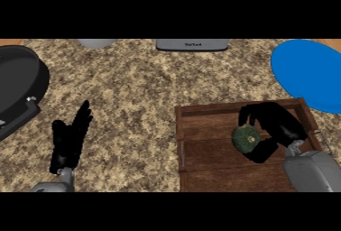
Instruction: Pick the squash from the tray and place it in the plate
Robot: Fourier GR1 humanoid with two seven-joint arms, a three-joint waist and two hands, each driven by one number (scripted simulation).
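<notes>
A dark green round squash [246, 138] lies on the brown wooden tray [206, 158] at the lower right. My right hand [276, 124] is over the tray with its fingers and thumb curled round the squash from the right side. The blue plate [307, 72] sits at the upper right, just beyond the tray's far corner. My left hand [70, 135] rests open at the lower left, fingers pointing up, away from the tray.
A black pan with a handle [16, 85] occupies the far left edge. A grey appliance [191, 44] and a grey round object [97, 43] stand at the counter's back edge. Speckled counter lies between the tray and the left hand.
</notes>
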